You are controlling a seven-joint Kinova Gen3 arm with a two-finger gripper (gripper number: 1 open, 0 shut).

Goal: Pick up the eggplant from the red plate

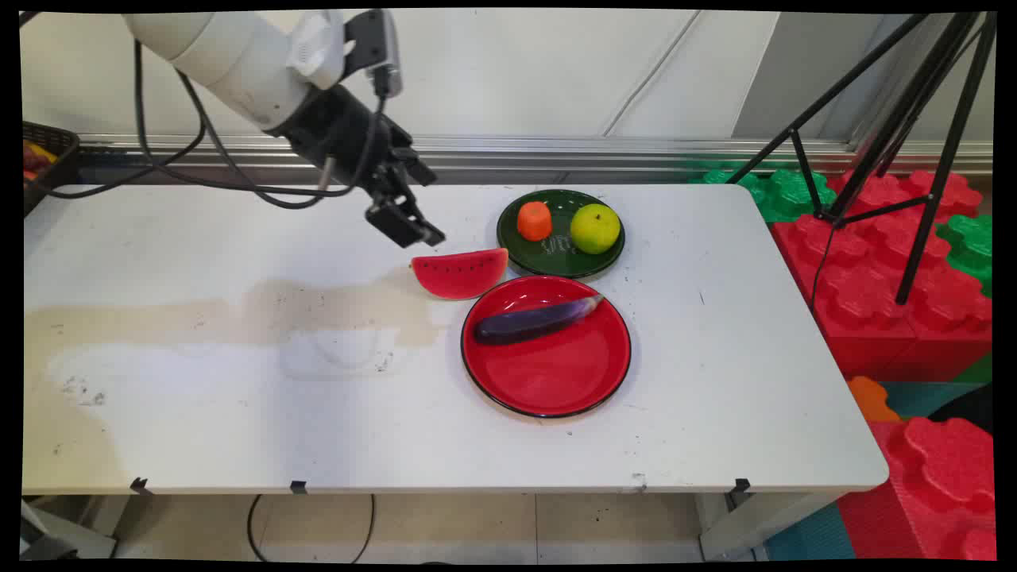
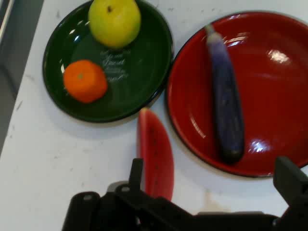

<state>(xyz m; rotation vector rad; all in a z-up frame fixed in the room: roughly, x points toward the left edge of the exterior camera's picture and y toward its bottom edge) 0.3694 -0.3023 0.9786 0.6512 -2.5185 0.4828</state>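
Observation:
My gripper (image 1: 431, 208) hangs open above the white table (image 1: 199, 413), just up and left of a red watermelon slice (image 1: 461, 272). In the hand view the slice (image 2: 155, 154) lies on the table close to the left finger (image 2: 136, 172), while the right finger (image 2: 290, 179) stands far off over the red plate's rim. Nothing is held. A purple eggplant (image 1: 536, 319) lies in the red plate (image 1: 556, 381). Behind it, a dark green plate (image 1: 560, 258) carries an orange fruit (image 1: 535, 220) and a yellow-green fruit (image 1: 594, 228).
A black basket (image 1: 48, 159) sits at the table's far left corner. A black tripod (image 1: 898, 159) stands to the right over red and green foam blocks (image 1: 874, 262). A brownish stain (image 1: 238, 314) crosses the table's left half.

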